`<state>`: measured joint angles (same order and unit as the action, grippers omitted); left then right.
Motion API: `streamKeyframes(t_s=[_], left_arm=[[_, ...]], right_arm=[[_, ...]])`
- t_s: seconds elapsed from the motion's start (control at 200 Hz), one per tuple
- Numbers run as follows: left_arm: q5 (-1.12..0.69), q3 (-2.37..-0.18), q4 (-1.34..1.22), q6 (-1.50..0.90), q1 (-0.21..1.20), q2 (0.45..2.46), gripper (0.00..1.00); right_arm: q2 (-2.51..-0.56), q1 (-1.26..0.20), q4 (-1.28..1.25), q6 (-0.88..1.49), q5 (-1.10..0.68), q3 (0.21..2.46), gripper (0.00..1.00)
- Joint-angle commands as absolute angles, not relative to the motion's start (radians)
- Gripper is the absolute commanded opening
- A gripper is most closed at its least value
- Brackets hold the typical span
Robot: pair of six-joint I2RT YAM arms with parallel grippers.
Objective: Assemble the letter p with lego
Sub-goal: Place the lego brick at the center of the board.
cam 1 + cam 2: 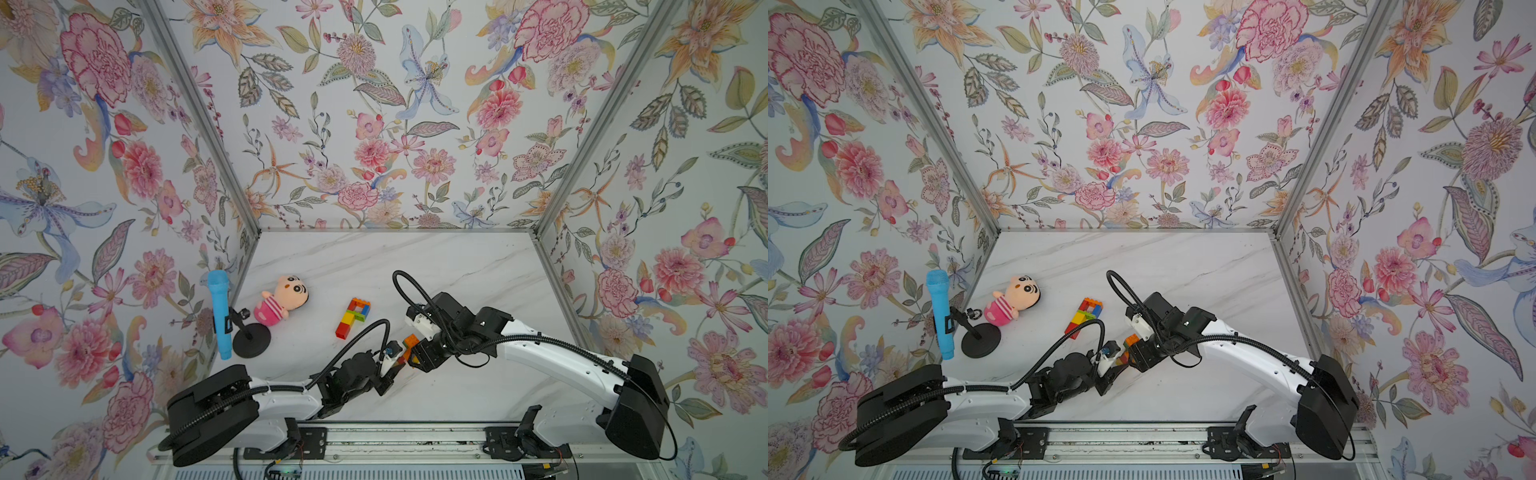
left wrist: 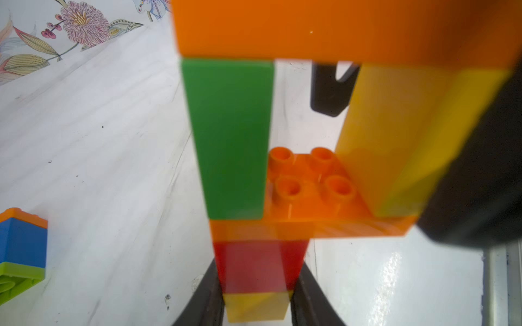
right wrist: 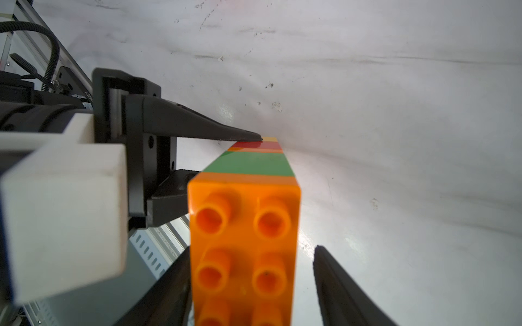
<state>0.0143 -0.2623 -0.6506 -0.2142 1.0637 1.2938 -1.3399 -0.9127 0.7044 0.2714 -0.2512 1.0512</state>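
Marble tabletop (image 1: pixel 457 266), floral walls (image 1: pixel 374 124): leftmost a blue microphone (image 1: pixel 219 313) and plush doll (image 1: pixel 282 300) are seen, then one lego letter (image 1: pixel 353 316) lying flat. Further right, a second lego assembly (image 1: pixel 410 341) is held between the arms. Its red-and-yellow stem is clamped by the left gripper (image 2: pixel 257 278), while the right gripper (image 3: pixel 251 254) is spread around the orange end, gripping nothing. A straight retreat, studs unbrushed, is advised. The gap beside one finger is shown only by the right wrist view, and the green-and-yellow loop only by the left.

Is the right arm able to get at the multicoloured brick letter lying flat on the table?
Probably yes. The right hand is open, gripping nothing, though the held lego assembly and the left gripper lie between it and the multicoloured brick letter; the left arm's black cable loops nearby.
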Motion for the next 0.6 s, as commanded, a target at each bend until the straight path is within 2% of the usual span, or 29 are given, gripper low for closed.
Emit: streamKeyframes(t_s=[0.0,0.2,0.595], left_arm=[[-0.009,-0.298,-0.622,-0.249,1.032,1.289,0.24],[-0.026,-0.397,-0.346,-0.291,0.984,1.278,0.25],[-0.064,-0.761,0.310,-0.379,0.846,1.381,0.24]], right_arm=[[-1.292,-0.900,0.695,0.274,-0.249,1.037,0.71],[-1.170,-0.823,0.699,0.270,-0.231,1.013,0.72],[-1.010,-0.718,0.729,0.237,-0.084,0.962,0.71]])
